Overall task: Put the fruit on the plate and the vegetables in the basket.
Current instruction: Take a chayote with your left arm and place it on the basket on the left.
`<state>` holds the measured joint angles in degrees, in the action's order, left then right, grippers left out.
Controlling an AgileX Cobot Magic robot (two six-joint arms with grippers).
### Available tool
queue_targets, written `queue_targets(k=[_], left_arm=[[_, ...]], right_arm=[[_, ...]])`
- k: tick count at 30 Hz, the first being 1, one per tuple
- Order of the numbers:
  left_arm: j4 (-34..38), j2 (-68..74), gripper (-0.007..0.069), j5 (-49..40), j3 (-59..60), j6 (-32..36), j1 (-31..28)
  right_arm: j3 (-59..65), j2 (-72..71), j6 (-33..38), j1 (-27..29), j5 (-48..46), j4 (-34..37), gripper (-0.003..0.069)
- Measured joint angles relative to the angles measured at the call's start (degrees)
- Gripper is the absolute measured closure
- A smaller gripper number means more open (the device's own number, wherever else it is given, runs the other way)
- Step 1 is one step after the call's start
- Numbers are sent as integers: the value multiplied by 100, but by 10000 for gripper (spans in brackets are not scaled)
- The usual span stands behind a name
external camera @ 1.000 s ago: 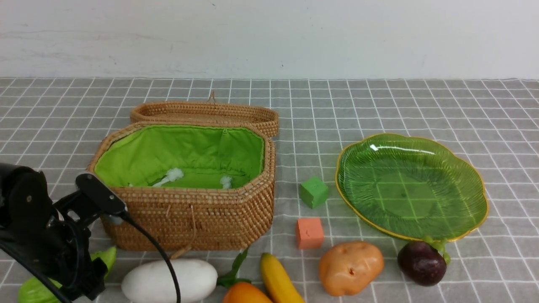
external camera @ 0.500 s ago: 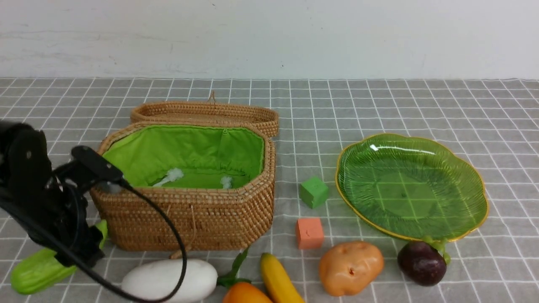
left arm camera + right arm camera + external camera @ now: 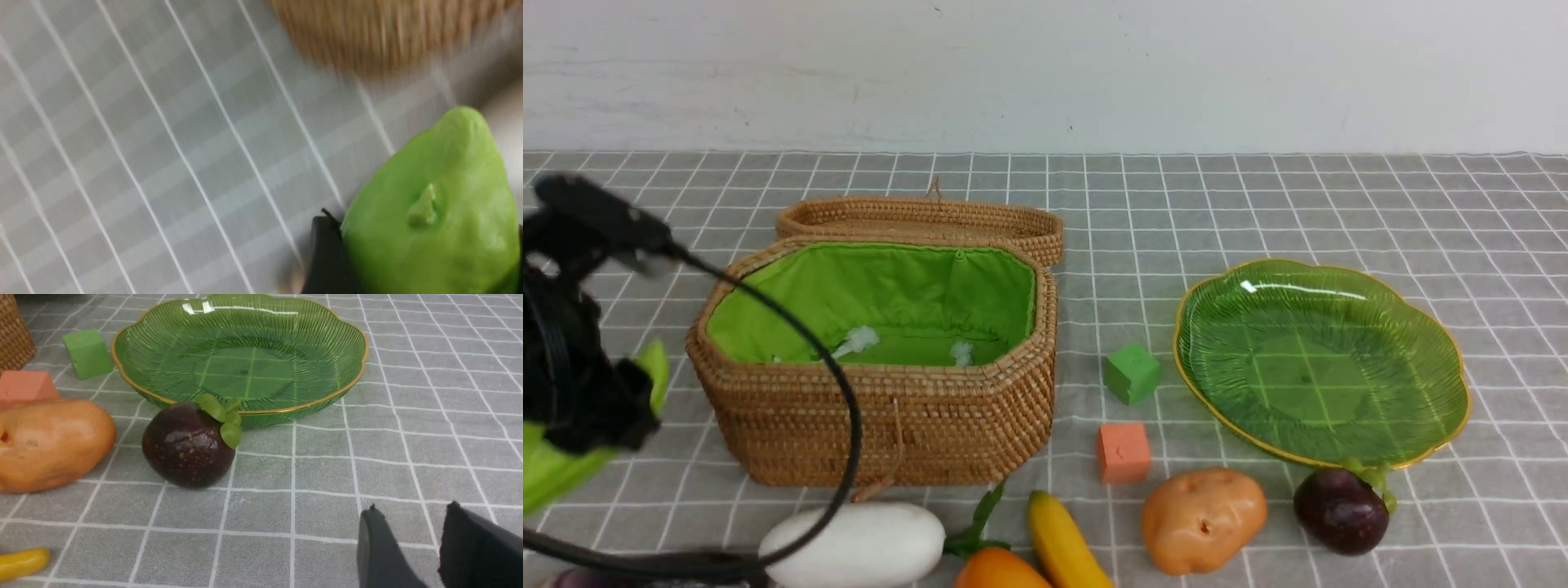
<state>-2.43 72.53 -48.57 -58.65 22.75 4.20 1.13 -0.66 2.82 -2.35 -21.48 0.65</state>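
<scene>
Grey cloth point(image 3: 1258, 204) with white squares, plain white wall point(image 3: 1045, 73) behind. On the left, a big woven basket point(image 3: 882, 425) with a soft green lining point(image 3: 882, 294), lid point(image 3: 915, 216) tipped back. On the right, a green glass plate point(image 3: 1421, 327) with nothing on it.

Up off the cloth, just left of the basket: a light-green gourd point(image 3: 547, 478), pinched tight in the left gripper point(image 3: 605, 416). Held about at the middle, both ends poking out. Looks light and firm, like a toy. Smooth skin with ridges, so maybe a bit slippery; best to squeeze across the fat middle, as now. Not likely to break if dropped onto the soft lining. Needs lifting higher than the basket's rim, then over, then letting go.

Seen only from its own camera, the right gripper point(image 3: 412, 510): fingers apart, nothing between them, low over the cloth near a round dark mangosteen point(image 3: 188, 445). Small, shiny, likely to roll. Best to pinch at the round sides, below the green leaves. Right up against the plate's rim; touching or not, hard to tell.

Along the near edge: white radish point(image 3: 858, 543), mango point(image 3: 1001, 572), banana point(image 3: 1062, 539), potato point(image 3: 1201, 518). Radish big, maybe the heaviest; best gripped at the thick middle. Between basket and plate, a green cube point(image 3: 1131, 371) and an orange cube point(image 3: 1123, 451); no need to move those.
</scene>
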Motion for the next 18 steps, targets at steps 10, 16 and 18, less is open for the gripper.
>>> queue_targets(k=[10,16,18], left_arm=[[2820,421,196,3581,0,661,602],[3071,1105,196,4791,0,967,1189],[3197,1272,196,5217,0,917,1270]], right_arm=[[0,0,0,0,0,-18,417],[0,0,0,0,0,-25,417],[0,0,0,0,0,-26,417]])
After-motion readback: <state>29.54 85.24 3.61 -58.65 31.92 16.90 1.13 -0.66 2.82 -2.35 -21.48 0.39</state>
